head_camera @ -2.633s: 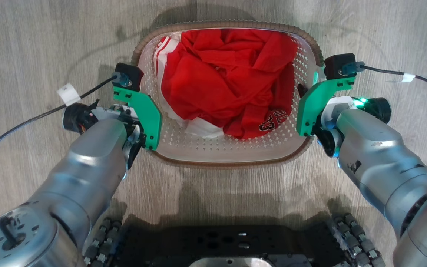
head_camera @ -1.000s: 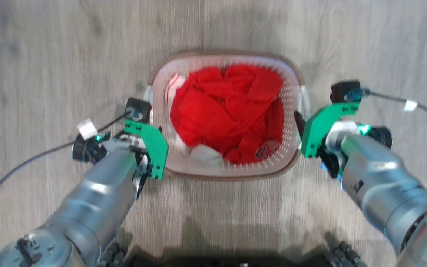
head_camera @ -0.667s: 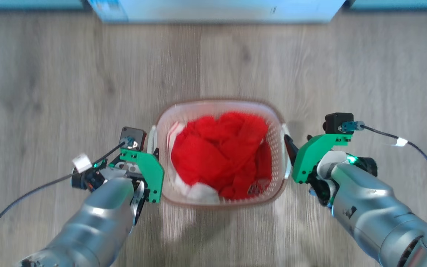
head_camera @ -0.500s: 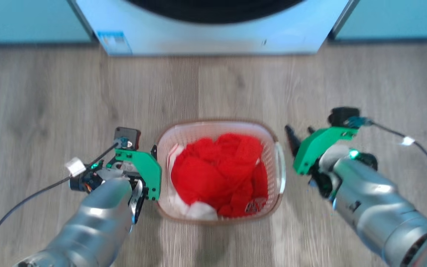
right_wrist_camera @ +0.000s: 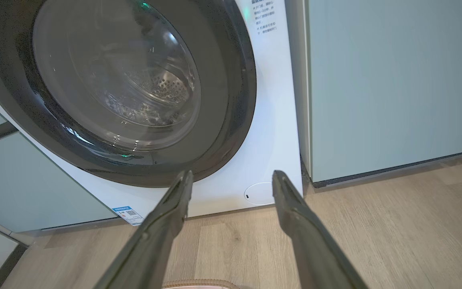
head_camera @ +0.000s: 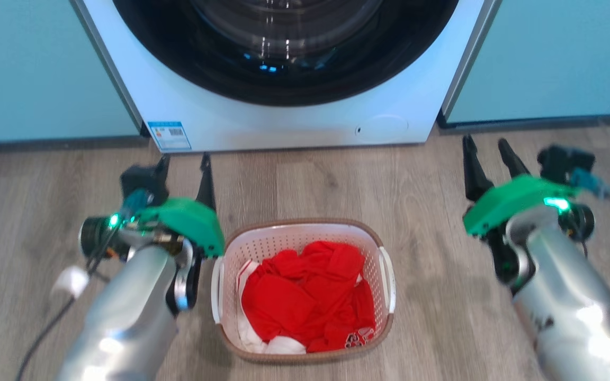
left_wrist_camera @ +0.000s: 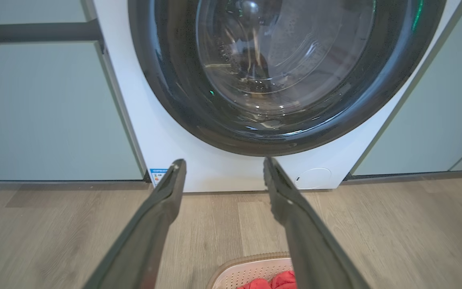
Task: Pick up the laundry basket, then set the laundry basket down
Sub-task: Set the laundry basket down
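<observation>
The laundry basket (head_camera: 262, 244) stands on the wood floor in front of me, white with perforated walls, a brown rim and white side handles. Crumpled red clothes (head_camera: 305, 296) lie inside it. My left gripper (head_camera: 185, 159) is open, raised beyond the basket's left side and apart from it, fingers pointing at the washing machine. My right gripper (head_camera: 484, 142) is also open, well off to the basket's right. In the left wrist view my left gripper (left_wrist_camera: 224, 161) holds nothing, with the basket's rim (left_wrist_camera: 251, 257) below it. The right gripper (right_wrist_camera: 232, 173) is likewise empty.
A white front-loading washing machine (head_camera: 284, 127) with a dark round door (left_wrist_camera: 279, 80) stands just beyond the basket. Pale teal cabinet fronts (head_camera: 40, 69) flank it on both sides. Bare wood floor (head_camera: 432, 185) lies between basket and machine.
The head camera has tilted up, bringing the washing machine into view. Both grippers left the basket's sides and rose away from it, fingers now pointing forward. The basket rests on the floor.
</observation>
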`<state>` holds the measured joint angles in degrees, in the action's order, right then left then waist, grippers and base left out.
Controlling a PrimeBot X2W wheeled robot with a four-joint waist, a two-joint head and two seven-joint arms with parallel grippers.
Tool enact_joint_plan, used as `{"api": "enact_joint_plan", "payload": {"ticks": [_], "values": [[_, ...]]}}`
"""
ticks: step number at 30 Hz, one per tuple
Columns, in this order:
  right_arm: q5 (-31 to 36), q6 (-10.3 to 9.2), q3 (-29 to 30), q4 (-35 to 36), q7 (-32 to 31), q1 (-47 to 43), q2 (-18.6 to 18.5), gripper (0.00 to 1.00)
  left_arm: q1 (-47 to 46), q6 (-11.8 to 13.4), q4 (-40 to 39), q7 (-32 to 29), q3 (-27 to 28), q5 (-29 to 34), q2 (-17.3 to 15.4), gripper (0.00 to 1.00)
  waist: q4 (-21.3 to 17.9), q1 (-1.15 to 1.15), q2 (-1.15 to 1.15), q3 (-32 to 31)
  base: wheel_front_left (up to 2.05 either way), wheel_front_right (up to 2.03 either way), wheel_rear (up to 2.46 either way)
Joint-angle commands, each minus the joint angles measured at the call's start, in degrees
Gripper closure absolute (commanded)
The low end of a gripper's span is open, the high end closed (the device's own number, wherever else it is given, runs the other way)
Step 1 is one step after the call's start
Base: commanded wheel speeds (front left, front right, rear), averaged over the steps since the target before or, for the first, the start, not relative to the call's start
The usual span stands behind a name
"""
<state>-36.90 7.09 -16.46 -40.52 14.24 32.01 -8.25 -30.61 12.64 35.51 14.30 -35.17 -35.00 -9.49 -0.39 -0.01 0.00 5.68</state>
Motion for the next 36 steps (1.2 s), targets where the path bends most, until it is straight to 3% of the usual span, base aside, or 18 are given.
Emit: {"api": "enact_joint_plan", "payload": {"ticks": [1,6,11,15,19,26,36], "values": [[1.67,0.4,0.22,3.14,0.75,-0.3,1.54,0.0,-1.25,0.25,-2.79,0.69,3.38,1.34,-1.4,0.0,-0.02,0.01,0.0,-0.95,0.0,0.0,0.0],[11.57,0.4,7.21,15.77,0.75,-8.55,4.16,0.0,6.85,-0.46,-15.45,0.69,15.56,11.15,1.63,0.0,0.21,0.01,0.0,-3.03,0.0,0.0,0.0],[15.3,0.4,7.81,25.14,0.75,-14.8,5.1,0.0,13.97,-3.27,-25.27,0.69,22.76,18.67,4.92,0.0,0.51,0.01,0.0,-4.03,0.0,0.0,0.0],[16.22,0.4,7.25,30.18,0.75,-18.78,5.28,0.0,19.4,-4.41,-30.99,0.7,24.41,24.23,6.12,0.0,0.56,0.01,0.0,-4.42,0.0,0.0,0.0],[16.7,0.4,8.2,32.75,0.75,-22.6,5.34,0.0,23.58,-5.08,-31.04,0.7,24.37,25.99,6.51,0.0,0.62,0.01,0.0,-4.8,0.0,0.0,0.0],[16.98,0.4,9.3,33.41,0.75,-26.97,5.36,0.0,25.82,-7.77,-27.46,0.7,22.92,21.43,6.59,0.0,0.46,0.01,0.0,-5.23,0.0,0.0,0.0],[17.53,0.4,9.8,35.08,0.75,-27.46,5.36,0.0,25.54,-8.98,-27.88,0.7,23.08,21.1,6.6,0.0,-0.08,0.01,0.0,-4.84,0.0,0.0,0.0]]}}
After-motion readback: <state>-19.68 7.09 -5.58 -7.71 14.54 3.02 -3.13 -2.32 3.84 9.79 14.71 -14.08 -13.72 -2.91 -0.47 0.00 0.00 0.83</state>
